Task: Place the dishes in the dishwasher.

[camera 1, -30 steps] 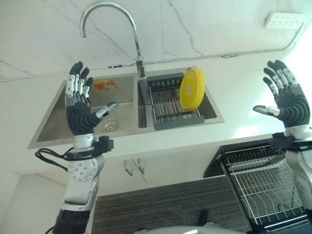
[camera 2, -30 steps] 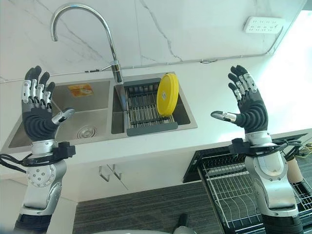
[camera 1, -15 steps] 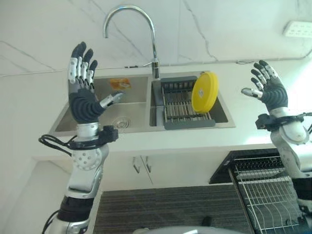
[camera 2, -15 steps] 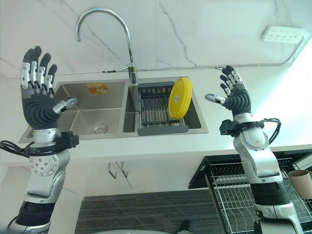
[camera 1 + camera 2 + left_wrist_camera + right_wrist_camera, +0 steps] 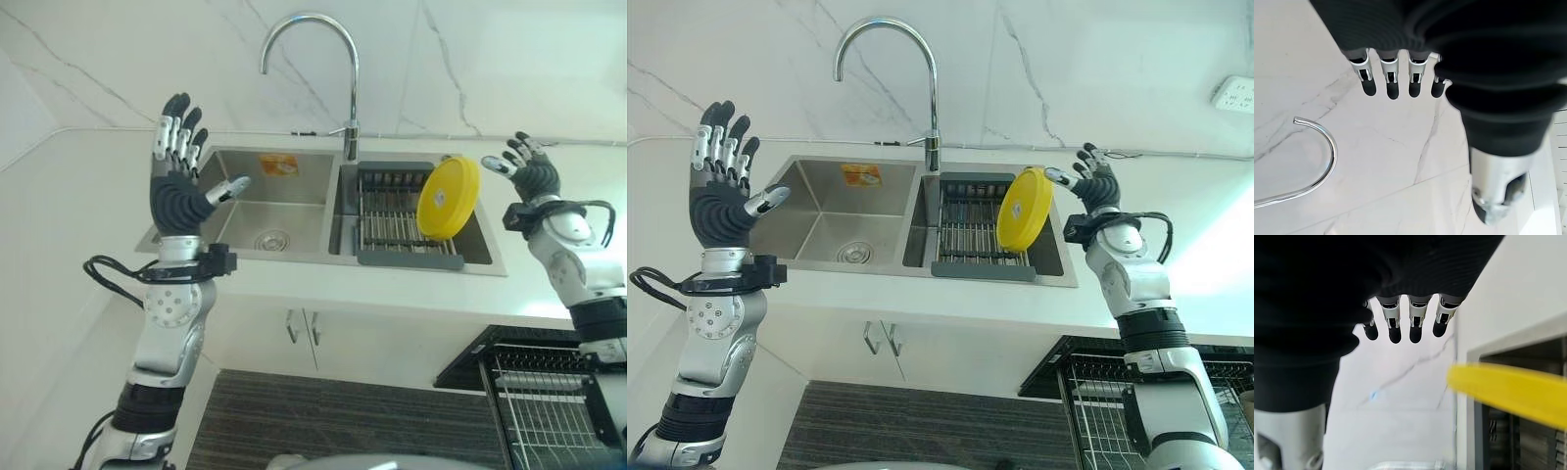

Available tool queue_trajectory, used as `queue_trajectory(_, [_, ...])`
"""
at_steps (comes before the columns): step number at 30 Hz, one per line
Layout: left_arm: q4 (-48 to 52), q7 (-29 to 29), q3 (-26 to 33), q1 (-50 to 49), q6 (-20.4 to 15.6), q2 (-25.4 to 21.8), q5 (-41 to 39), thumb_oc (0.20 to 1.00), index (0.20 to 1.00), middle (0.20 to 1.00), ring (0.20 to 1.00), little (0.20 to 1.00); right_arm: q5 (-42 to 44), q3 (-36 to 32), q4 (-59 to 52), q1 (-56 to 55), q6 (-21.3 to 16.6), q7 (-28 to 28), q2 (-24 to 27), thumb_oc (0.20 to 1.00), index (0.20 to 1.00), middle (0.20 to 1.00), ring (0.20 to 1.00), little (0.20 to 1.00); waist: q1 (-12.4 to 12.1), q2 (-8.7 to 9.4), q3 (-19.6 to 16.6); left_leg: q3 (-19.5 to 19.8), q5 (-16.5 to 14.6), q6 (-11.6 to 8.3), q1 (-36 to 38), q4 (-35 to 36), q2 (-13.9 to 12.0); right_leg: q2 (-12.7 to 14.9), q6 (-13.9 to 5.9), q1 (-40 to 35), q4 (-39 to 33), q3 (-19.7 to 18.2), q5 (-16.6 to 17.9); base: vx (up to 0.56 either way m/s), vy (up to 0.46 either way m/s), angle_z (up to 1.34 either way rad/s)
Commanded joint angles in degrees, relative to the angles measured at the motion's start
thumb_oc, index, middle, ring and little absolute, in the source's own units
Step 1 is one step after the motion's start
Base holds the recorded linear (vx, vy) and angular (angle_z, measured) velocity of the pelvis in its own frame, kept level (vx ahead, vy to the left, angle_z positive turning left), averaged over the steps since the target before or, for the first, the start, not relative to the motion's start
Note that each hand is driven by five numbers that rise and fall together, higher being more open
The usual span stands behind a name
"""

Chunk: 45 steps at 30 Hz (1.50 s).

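Observation:
A yellow plate (image 5: 448, 199) stands on edge in the dark rack (image 5: 392, 220) inside the right basin of the steel sink (image 5: 245, 201). My right hand (image 5: 1095, 184) is open, fingers spread, raised just to the right of the plate without touching it. In the right wrist view the yellow plate (image 5: 1508, 391) shows edge-on beyond the straight fingers (image 5: 1396, 325). My left hand (image 5: 178, 191) is open and held up over the sink's left edge, with nothing in it. The dishwasher's wire rack (image 5: 544, 406) is pulled out at the lower right.
A tall curved faucet (image 5: 333, 69) rises behind the sink between the basins. White counter (image 5: 78, 206) surrounds the sink, with a marble wall behind. Cabinet doors (image 5: 313, 338) sit under the counter and a dark ribbed mat (image 5: 333, 421) lies on the floor.
The camera has swung left and down, shifting the sink rightward in view. My right hand has come in closer to the yellow plate. My left hand stays raised and open.

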State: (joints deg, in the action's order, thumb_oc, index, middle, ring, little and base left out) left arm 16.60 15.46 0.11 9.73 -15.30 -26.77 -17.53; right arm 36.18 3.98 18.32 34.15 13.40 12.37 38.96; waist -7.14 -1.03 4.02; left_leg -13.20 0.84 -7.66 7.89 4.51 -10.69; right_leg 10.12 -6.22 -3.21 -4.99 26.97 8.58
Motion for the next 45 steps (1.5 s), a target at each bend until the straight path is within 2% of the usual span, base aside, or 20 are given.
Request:
queue_trajectory(1, [-0.1, -0.3, -1.3, 4.5, -1.5, -3.9, -0.7, 1.000, 1.000, 1.000, 1.000, 1.000, -0.5, 0.9, 1.9, 5.5, -1.9, 1.7, 3.5, 1.000, 1.000, 1.000, 1.000, 1.000, -1.0, 2.82, -3.0, -0.6, 2.0, -0.12, -3.6, 0.5, -1.4, 4.0, -4.20, -4.1, 0.0, 1.7, -5.4, 0.00, 0.008, 0.08])
queue_trajectory(7, [-1.0, 0.0, -1.1, 4.3, -1.1, -5.2, -2.1, 1.000, 1.000, 1.000, 1.000, 1.000, -1.9, 0.9, 5.2, 6.7, -2.5, 2.9, 6.3, 1.000, 1.000, 1.000, 1.000, 1.000, -1.2, 2.93, -3.0, -0.5, 2.1, -0.17, -3.6, 0.5, -1.4, 3.9, -4.27, -4.1, 0.0, 1.6, -5.4, 0.00, 0.003, 0.02])
queue_trajectory(11, [-1.2, -0.3, -1.4, 4.2, -1.2, -5.6, -2.7, 1.000, 1.000, 1.000, 1.000, 1.000, -1.6, 0.7, 7.4, 7.5, -1.5, 2.4, 8.1, 1.000, 1.000, 1.000, 1.000, 1.000, -1.4, 3.06, -3.1, -0.6, 2.1, -0.25, -3.6, 0.5, -1.4, 4.0, -4.33, -4.1, 0.0, 1.7, -5.4, 0.00, 0.000, 0.00])
queue_trajectory(16, [-1.7, -0.6, -1.8, 4.6, -1.1, -6.0, -3.0, 1.000, 1.000, 1.000, 1.000, 1.000, -2.6, 3.4, 11.6, 8.8, 1.9, -0.6, 9.3, 1.000, 1.000, 1.000, 1.000, 1.000, -1.7, 3.37, -3.1, -0.6, 2.0, -0.30, -3.6, 0.5, -1.2, 4.0, -4.33, -4.2, 0.0, 1.7, -5.4, 0.00, 0.000, 0.00])
queue_trajectory(30, [-2.3, -0.9, -2.3, 5.1, 0.7, -6.8, -4.0, 1.000, 1.000, 1.000, 1.000, 1.000, -1.8, 9.8, 19.5, 13.6, 8.2, -6.4, 9.2, 1.000, 1.000, 1.000, 1.000, 1.000, -2.8, 3.61, -3.1, -0.3, 2.4, -0.51, -3.7, 0.5, -1.3, 4.0, -4.07, -4.5, 0.0, 2.1, -5.4, 0.00, 0.000, 0.00])
queue_trajectory(45, [-2.5, -1.3, -2.5, 5.2, 1.4, -7.7, -5.5, 1.000, 1.000, 1.000, 1.000, 1.000, -3.3, 12.8, 21.8, 17.2, 12.3, -6.8, 9.5, 1.000, 1.000, 1.000, 1.000, 1.000, -3.6, 3.98, -3.0, 0.1, 2.4, -0.47, -3.6, 0.5, -0.8, 3.8, -3.94, -4.8, 0.0, 2.2, -5.5, 0.01, 0.002, 0.04])
